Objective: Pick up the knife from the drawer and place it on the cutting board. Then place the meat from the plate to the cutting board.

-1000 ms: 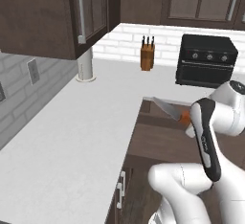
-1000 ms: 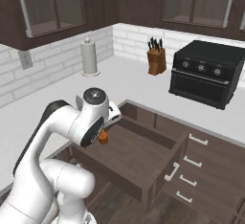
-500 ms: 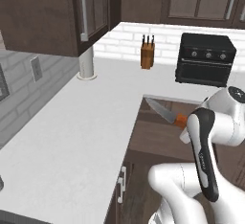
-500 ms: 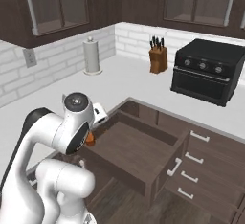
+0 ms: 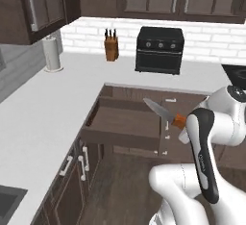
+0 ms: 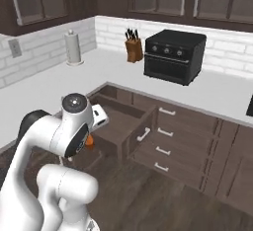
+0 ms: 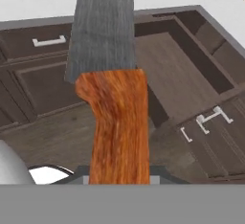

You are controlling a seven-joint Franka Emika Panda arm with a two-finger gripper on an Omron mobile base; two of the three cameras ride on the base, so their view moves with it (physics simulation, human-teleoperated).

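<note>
My gripper [image 5: 182, 124] is shut on the orange handle of the knife [image 5: 164, 113]. It holds the knife in the air over the floor beside the open drawer [image 5: 125, 123], and the silver-grey blade points up and left. In the hand view the knife [image 7: 117, 122] runs up the middle, with the empty drawer [image 7: 189, 74] behind it. In the right base view the orange handle [image 6: 90, 141] peeks out below the hand, beside the drawer [image 6: 121, 121]. The cutting board, the plate and the meat are out of view.
A black toaster oven [image 5: 159, 50], a knife block [image 5: 111, 44] and a paper towel roll [image 5: 52, 53] stand at the back of the white counter [image 5: 43, 108]. A sink corner [image 5: 7, 202] lies at the lower left. Closed drawers [image 6: 165, 143] face the wooden floor.
The whole picture has shifted, so the base has moved and both cameras now face the open drawer and the oven more squarely. The knife stays in the gripper.
</note>
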